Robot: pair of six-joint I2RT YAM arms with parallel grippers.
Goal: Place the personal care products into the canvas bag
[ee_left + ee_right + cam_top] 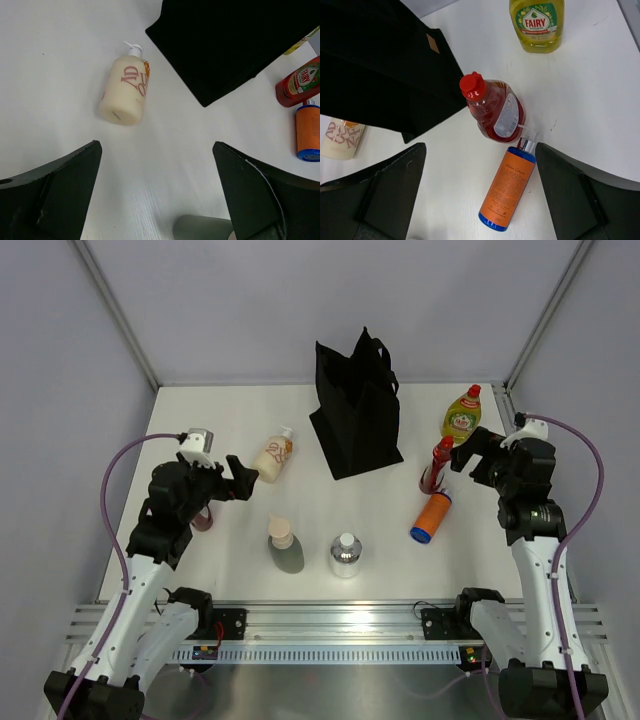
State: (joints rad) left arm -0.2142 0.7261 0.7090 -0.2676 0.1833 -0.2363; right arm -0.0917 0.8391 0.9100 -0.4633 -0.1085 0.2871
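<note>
The black canvas bag point(356, 410) stands upright at the table's middle back. A cream pump bottle point(274, 455) lies left of it, ahead of my open, empty left gripper point(241, 478), and shows in the left wrist view point(125, 90). A grey-green beige-capped bottle point(285, 544) and a clear white-capped bottle point(345, 554) stand near the front. A red bottle point(437, 465), an orange blue-based bottle point(432, 516) and a yellow-green red-capped bottle point(462, 413) sit at the right. My open right gripper point(468, 453) hovers above the orange bottle point(509, 186) and the red bottle point(495, 110).
Grey walls enclose the white table point(230, 410) at the back and both sides. A metal rail point(330, 620) runs along the near edge. The bag's dark side point(380, 60) fills the upper left of the right wrist view.
</note>
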